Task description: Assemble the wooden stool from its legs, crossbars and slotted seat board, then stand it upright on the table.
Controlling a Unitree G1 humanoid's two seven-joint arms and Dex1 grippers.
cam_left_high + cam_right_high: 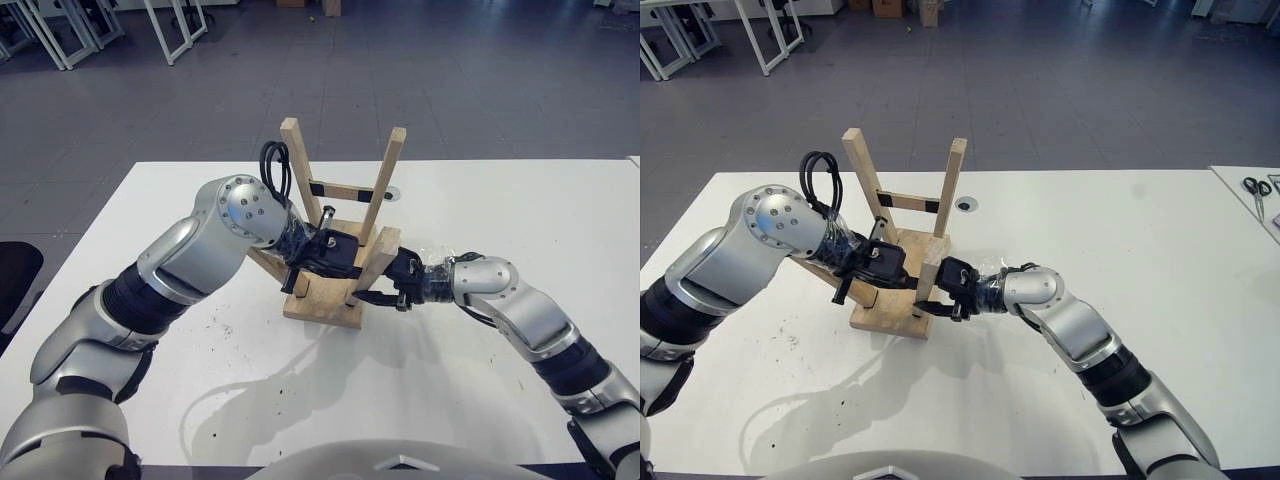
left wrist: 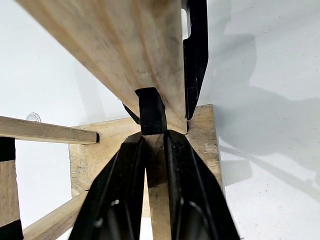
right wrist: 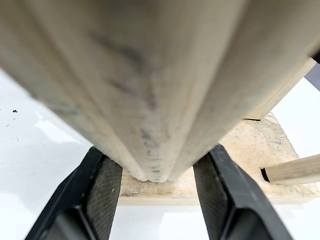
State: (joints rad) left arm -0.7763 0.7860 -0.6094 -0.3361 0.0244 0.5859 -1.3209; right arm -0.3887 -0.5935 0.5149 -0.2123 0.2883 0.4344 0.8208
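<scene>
The wooden stool lies upside down, its slotted seat board (image 1: 318, 303) flat on the white table (image 1: 480, 200). Two far legs (image 1: 299, 168) (image 1: 386, 180) stick up, joined by a crossbar (image 1: 345, 190) with black tape. My left gripper (image 1: 335, 255) reaches in from the left, just above the board. In the left wrist view, the left gripper (image 2: 156, 150) is shut on a thin wooden bar (image 2: 159, 205). From the right, my right gripper (image 1: 375, 292) grips the near right leg (image 1: 372, 262) low down. The right wrist view has its pads (image 3: 105, 180) pressed on both sides of that leg (image 3: 150, 85).
A round hole (image 1: 389, 194) in the table lies just behind the stool. Scissors (image 1: 1252, 187) rest at the table's far right edge. A black cable loop (image 1: 276, 165) stands up from my left wrist. White frames (image 1: 60, 30) stand on the floor beyond the table.
</scene>
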